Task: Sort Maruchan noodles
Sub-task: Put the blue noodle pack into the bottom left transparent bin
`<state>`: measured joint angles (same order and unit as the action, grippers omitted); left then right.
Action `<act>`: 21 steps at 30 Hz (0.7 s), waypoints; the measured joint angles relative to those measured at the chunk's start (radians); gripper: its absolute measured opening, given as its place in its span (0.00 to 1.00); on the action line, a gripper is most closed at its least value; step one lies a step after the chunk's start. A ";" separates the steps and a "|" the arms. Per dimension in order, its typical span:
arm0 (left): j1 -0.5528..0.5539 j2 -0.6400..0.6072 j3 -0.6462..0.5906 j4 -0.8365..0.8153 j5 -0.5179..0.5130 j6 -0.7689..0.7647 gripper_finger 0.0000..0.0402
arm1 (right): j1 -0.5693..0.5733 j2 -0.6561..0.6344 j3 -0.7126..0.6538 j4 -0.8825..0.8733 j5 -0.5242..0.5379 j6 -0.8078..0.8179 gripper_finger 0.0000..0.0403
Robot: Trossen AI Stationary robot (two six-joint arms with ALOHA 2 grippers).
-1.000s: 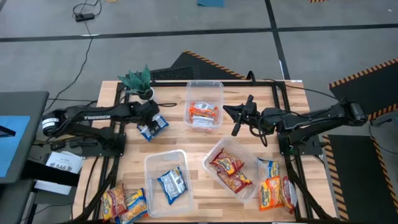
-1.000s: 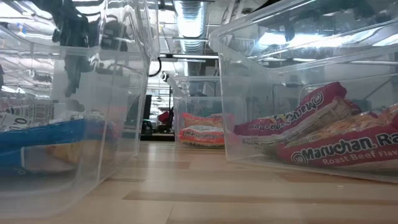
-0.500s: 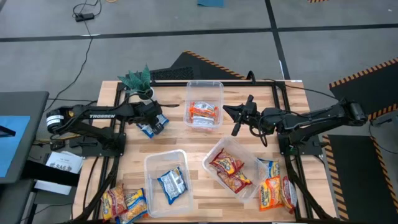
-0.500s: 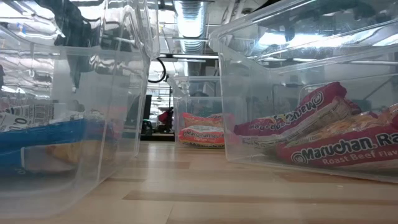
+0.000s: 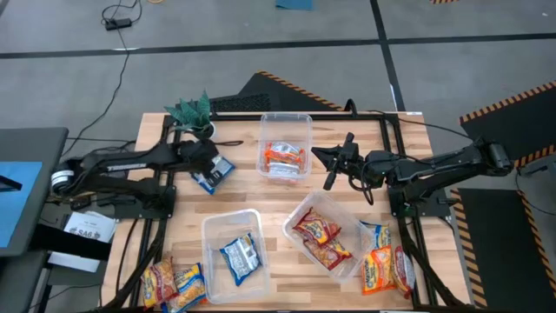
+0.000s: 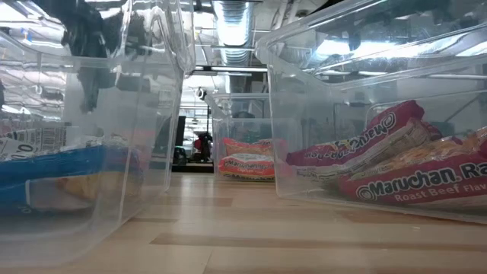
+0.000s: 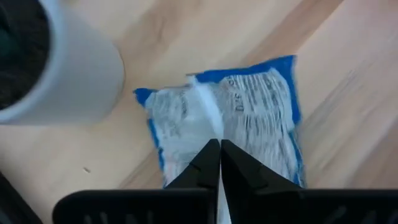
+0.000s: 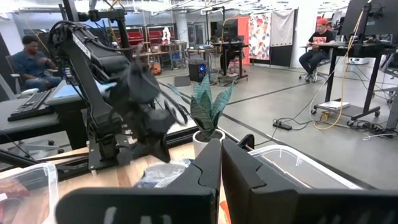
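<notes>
Your left claw [image 7: 219, 152] is shut above the blue packet [image 5: 214, 174] on the surface beside the plant [image 5: 193, 113], probably meant for the clear bin with the other blue packet. Right claw [image 5: 334, 161] waits mid-surface, fingers nearly together, empty.

packet by the plant: blue edges, white middle with grey print
plant pot [image 7: 59, 68]: white
table [image 5: 252, 191]: light wood grain

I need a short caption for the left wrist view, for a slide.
Left gripper shut above a blue-white noodle packet beside the white plant pot.
</notes>
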<state>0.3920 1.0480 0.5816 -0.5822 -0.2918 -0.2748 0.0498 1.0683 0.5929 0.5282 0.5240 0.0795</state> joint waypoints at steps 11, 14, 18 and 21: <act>0.000 -0.316 0.002 -0.004 0.046 -0.026 0.00 | 0.000 0.000 0.000 0.000 0.000 0.000 0.09; 0.000 -0.360 0.002 -0.018 0.058 -0.025 0.00 | 0.000 0.000 0.000 0.000 0.000 0.000 0.09; 0.000 -0.375 0.003 -0.048 0.081 -0.032 0.00 | 0.000 0.000 0.000 0.000 0.000 0.000 0.09; 0.000 -0.370 0.003 -0.096 0.082 -0.036 0.01 | 0.000 0.000 0.000 0.000 0.000 0.000 0.09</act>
<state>0.3916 0.6779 0.5842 -0.6785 -0.2100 -0.3110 0.0500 1.0681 0.5929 0.5285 0.5240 0.0799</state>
